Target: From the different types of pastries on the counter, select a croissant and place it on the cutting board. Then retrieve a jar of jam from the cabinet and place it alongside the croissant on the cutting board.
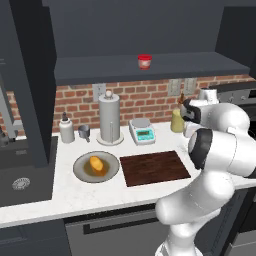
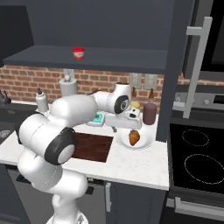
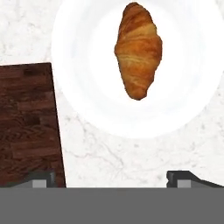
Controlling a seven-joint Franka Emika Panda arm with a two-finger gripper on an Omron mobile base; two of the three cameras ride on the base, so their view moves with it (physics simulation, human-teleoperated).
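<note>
croissant (image 2: 134, 137) on white plate (image 2: 146, 141), pincer (image 2: 124, 127) above

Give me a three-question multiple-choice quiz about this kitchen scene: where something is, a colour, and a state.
1. Where does the croissant lie?
A. on the cutting board
B. on a white plate
C. on the cabinet shelf

2. What colour is the lid of the jar of jam?
A. red
B. green
C. black

3. How does the gripper stand?
A. shut on the croissant
B. shut and empty
C. open, holding nothing

Answers: 1 B, the white plate lies under it, beside the cutting board. 2 A, the lid shows red on the shelf. 3 C, the fingertips stand far apart over the counter.
</note>
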